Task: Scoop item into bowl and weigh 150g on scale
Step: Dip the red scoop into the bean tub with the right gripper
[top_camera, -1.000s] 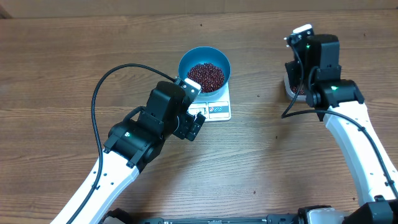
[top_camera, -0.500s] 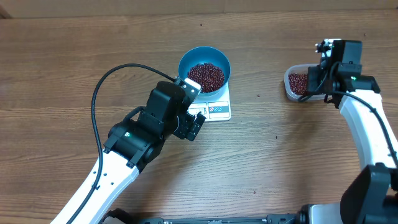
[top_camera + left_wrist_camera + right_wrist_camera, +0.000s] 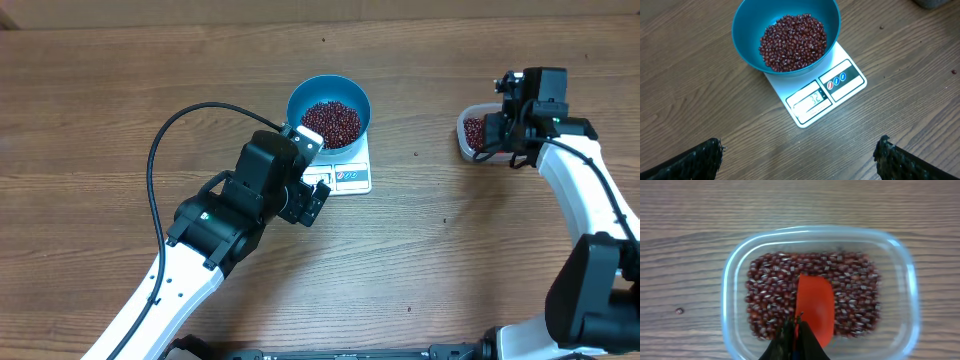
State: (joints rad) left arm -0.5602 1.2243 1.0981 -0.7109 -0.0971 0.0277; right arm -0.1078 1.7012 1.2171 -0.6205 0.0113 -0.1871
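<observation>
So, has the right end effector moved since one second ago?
Yes. The right end effector has shifted right in the overhead view, away from the blue bowl; the clear tub, which it covered before, now shows.

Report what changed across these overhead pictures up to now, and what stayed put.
The right gripper swung off the clear tub to its right, uncovering it, then eased back a little. Shut on the red scoop, it now sits over the tub's beans. No grab or release shows. The left gripper, open, the blue bowl with its own beans and the scale under it stayed put.
</observation>
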